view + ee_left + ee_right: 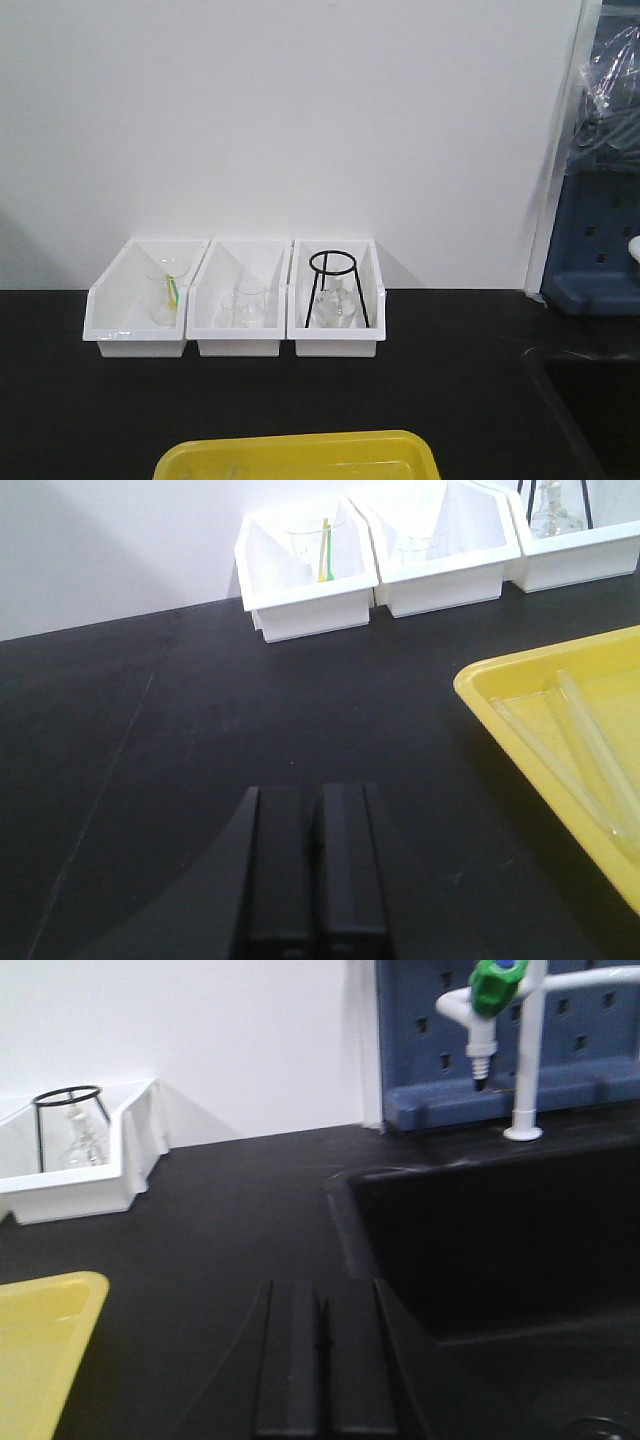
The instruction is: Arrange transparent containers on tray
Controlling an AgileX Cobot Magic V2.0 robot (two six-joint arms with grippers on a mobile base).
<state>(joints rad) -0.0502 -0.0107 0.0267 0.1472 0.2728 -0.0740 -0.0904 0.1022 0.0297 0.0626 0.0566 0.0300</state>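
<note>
The yellow tray (300,455) lies at the near edge of the black bench; its rim (480,680) shows at the right of the left wrist view and its corner (40,1330) at the left of the right wrist view. Two clear test tubes (585,745) lie side by side inside it. My left gripper (312,800) is shut and empty, low over the bench to the left of the tray. My right gripper (322,1295) is shut and empty, between the tray and the sink. Neither gripper shows in the front view.
Three white bins (235,300) stand in a row against the back wall, holding beakers and a flask under a black wire stand (335,285). A black sink (500,1250) lies at the right, with a white tap (520,1050) and a blue pegboard (600,240) behind it.
</note>
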